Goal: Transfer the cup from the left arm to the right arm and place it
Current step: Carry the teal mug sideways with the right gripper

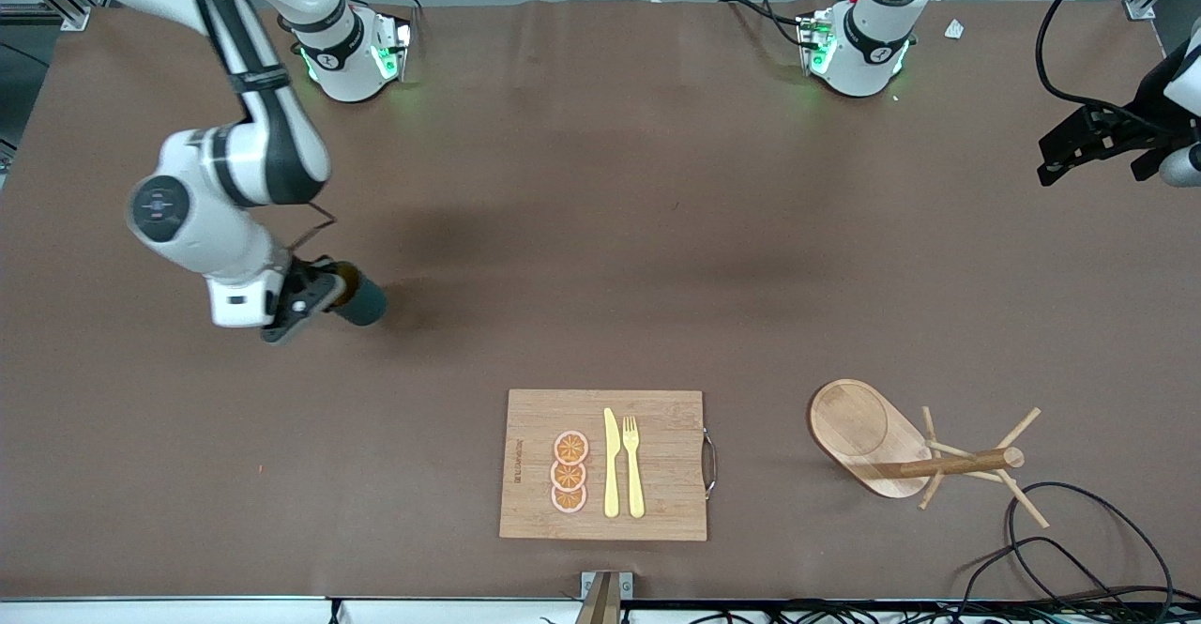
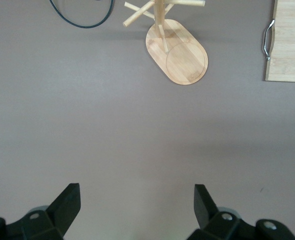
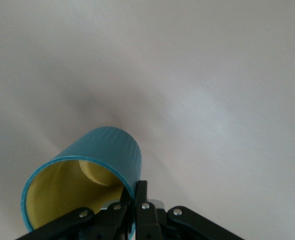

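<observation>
Cup [image 1: 364,301]: small cylinder, dark teal outside with fine ribbing, ochre-yellow inside; tilted nearly onto its side, held above the brown table [image 1: 600,230] toward the right arm's end. Rim pinched by the right gripper [image 1: 324,291], jaws clenched on the cup wall, one finger inside the mouth and one outside, as seen in the right wrist view [image 3: 87,175]. Handle not discernible. Dark shadow on the table at about 3 o'clock from the cup.

Right arm reaching down from its base at the top of the front view, white segmented casing with black joints. Right gripper [image 3: 137,215] black, thin fingers meeting at the cup rim.

Cutting board [image 1: 605,464]: rectangular, light bamboo with visible grain, metal handle [image 1: 710,463] on the short edge toward the left arm's end; lying at about 4 o'clock from the cup, nearer to the front camera. On it, three round orange slices [image 1: 570,472] in an overlapping column, beside a pale yellow knife [image 1: 611,463] and fork [image 1: 633,464], parallel to each other.

Mug tree [image 1: 924,450]: oval wooden base, central post with thin round pegs; at 3 o'clock from the board, well apart. Black cable [image 1: 1079,530] looped just beside it at 4 o'clock.

Left gripper [image 1: 1093,145] waiting in the air over the table edge at the left arm's end, jaws released and spread wide, nothing between them; black angular fingertips [image 2: 67,205] seen in the left wrist view above bare table, with the mug tree [image 2: 177,50] and board corner [image 2: 290,40] in view.
</observation>
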Controlling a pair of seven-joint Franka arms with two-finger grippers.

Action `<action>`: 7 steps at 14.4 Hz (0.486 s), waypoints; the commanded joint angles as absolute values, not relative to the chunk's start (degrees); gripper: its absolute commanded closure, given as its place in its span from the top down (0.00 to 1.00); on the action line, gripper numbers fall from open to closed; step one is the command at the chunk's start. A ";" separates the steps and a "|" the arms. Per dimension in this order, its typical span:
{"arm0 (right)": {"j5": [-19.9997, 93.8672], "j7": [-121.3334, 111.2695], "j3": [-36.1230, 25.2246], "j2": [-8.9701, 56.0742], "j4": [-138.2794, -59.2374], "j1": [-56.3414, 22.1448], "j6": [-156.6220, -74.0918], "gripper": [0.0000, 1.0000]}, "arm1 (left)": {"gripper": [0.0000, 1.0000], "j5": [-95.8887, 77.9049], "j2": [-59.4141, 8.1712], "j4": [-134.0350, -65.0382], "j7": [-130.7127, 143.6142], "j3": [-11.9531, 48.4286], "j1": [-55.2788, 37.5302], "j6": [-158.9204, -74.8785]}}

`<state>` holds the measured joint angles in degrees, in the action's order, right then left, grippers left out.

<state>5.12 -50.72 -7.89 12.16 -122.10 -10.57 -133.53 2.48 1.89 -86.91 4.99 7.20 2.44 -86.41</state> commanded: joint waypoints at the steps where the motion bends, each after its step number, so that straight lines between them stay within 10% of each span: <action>1: 4.57 -61.76 -6.50 10.37 -124.54 -3.88 -134.30 0.00 | 1.00 1.58 3.08 -87.63 2.73 6.77 1.76 -85.25; 7: 2.65 -71.54 -6.59 10.72 -125.33 1.22 -134.91 0.00 | 1.00 0.97 3.95 -89.74 -2.63 8.88 1.76 -85.17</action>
<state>4.62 -69.67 -7.82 12.14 -123.28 -0.72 -133.90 2.34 2.14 -87.99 -0.12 8.50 1.68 -85.32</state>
